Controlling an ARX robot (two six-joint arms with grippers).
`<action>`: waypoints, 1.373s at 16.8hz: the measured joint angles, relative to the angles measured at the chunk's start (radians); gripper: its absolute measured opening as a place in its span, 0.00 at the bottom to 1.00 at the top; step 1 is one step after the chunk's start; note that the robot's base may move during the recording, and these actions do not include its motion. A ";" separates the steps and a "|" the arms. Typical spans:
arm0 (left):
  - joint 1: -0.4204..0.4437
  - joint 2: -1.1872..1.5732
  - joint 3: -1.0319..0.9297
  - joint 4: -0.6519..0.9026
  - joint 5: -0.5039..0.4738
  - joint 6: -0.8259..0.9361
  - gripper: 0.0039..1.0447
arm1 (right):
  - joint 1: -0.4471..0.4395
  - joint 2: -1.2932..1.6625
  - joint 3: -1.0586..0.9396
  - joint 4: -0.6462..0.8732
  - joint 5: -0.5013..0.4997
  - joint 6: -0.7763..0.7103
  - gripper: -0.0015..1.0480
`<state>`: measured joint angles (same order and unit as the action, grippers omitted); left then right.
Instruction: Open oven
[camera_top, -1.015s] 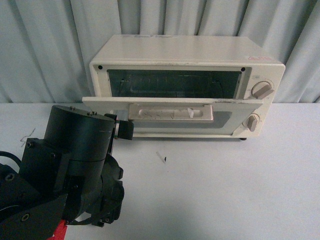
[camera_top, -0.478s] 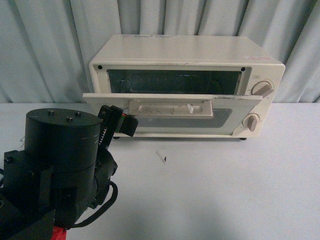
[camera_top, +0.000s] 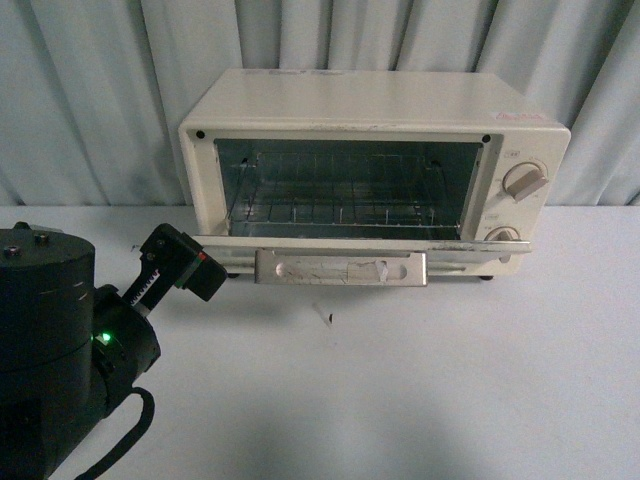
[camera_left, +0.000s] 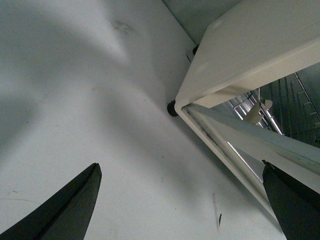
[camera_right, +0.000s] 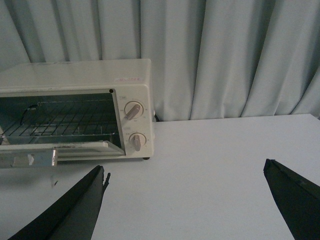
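Front view: one oven, two knobs.

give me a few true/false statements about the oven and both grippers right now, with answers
1. The cream-white boxy toaster oven has its glass door folded down, open. True.
2. The left gripper is clamped on the beige bar handle. False: its fingers are spread open by the oven's left front corner, apart from the handle.
3. A metal wire rack shows inside the oven. True.
4. The right gripper holds the oven's upper round knob. False: it is open, empty and away from the oven.
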<state>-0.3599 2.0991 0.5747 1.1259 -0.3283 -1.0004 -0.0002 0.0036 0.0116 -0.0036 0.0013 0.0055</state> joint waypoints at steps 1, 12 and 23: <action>0.006 -0.003 -0.005 0.006 0.003 -0.001 0.94 | 0.000 0.000 0.000 0.000 0.000 0.000 0.94; 0.169 -0.291 -0.407 0.161 0.145 0.949 0.16 | 0.000 0.000 0.000 0.000 0.000 0.000 0.94; 0.361 -1.173 -0.570 -0.195 0.325 0.983 0.01 | 0.000 0.000 0.000 0.000 -0.001 0.000 0.94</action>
<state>0.0013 0.9264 0.0048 0.9306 -0.0029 -0.0177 -0.0002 0.0036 0.0116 -0.0036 0.0006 0.0055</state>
